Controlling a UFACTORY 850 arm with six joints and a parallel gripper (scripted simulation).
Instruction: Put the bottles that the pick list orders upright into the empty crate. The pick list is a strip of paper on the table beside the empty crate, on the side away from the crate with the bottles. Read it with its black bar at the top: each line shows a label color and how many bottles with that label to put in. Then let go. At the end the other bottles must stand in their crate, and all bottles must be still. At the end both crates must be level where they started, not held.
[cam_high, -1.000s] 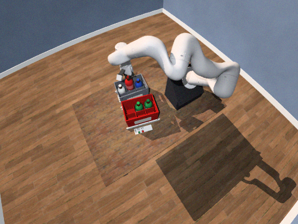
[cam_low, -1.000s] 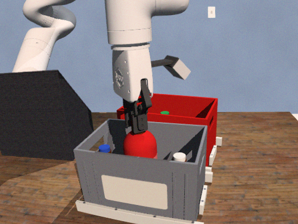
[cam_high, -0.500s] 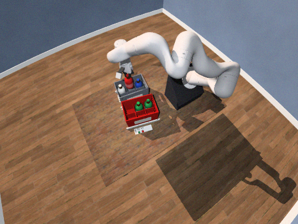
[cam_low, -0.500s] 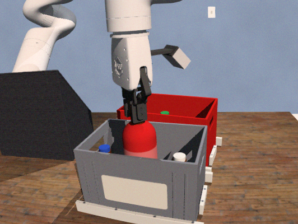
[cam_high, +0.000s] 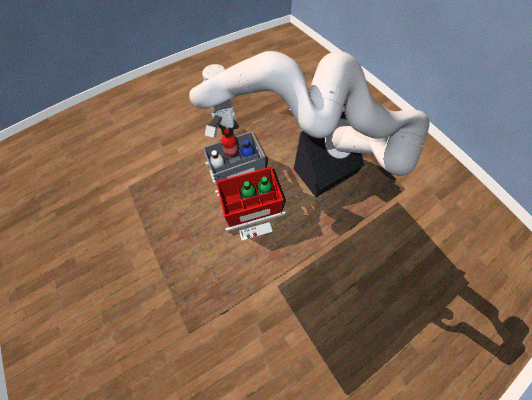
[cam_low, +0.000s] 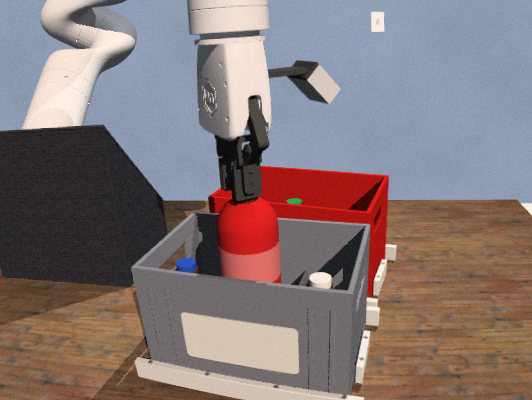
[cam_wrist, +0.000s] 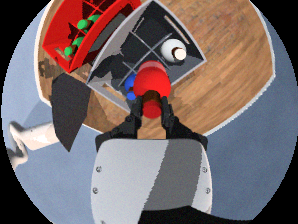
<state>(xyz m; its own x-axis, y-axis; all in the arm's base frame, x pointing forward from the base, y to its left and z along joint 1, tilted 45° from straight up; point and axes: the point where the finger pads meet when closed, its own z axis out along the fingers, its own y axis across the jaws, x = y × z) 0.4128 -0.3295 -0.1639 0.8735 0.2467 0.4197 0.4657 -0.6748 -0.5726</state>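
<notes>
Gripper: narrowed on the red bottle's neck, holding it.
Red bottle: upright, raised; shoulder above the gray crate's rim, lower body behind its near wall in exterior view.
Bottle look: glossy red, domed shoulder, pale pink-red label band, dark brown neck, red cap.
Gray crate: near side of exterior view, pale plate on its wall.
Blue bottle: in gray crate, left of red in exterior view.
White bottle: same crate, right of red there.
Red crate: just beyond gray one in exterior view.
Green bottles: standing in red crate.
Pick list: on the surface beside red crate; green and red dots, counts too small to read.
</notes>
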